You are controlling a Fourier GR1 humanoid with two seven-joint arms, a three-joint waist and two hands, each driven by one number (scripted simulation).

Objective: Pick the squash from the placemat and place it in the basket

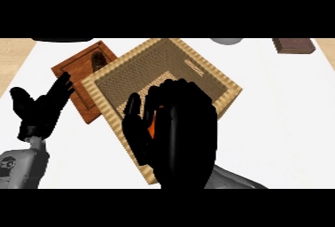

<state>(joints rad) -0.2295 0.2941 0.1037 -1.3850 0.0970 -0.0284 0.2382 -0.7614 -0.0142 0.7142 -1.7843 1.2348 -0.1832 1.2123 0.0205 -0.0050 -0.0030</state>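
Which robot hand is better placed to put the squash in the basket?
Right. The right robot hand is curled round the squash over the basket; the left robot hand rests open.

Two hands in view: the left hand (pixel 40 108) at the left edge, the right hand (pixel 180 133) near the middle. One basket (pixel 114 82), woven and tan, lying diamond-wise on the worktop (pixel 281 111). One wooden board (pixel 75 71), reddish brown, tucked beside the basket's far left edge. One sliver of orange, the squash (pixel 152 126), showing between the right hand's fingers (pixel 134 119) and palm, most of it hidden. One dark brown block (pixel 294 45) at the far right. One grey rounded thing (pixel 226 41) at the far edge, cut off. One dark shape (pixel 62 39) at the far left, too little showing to name.
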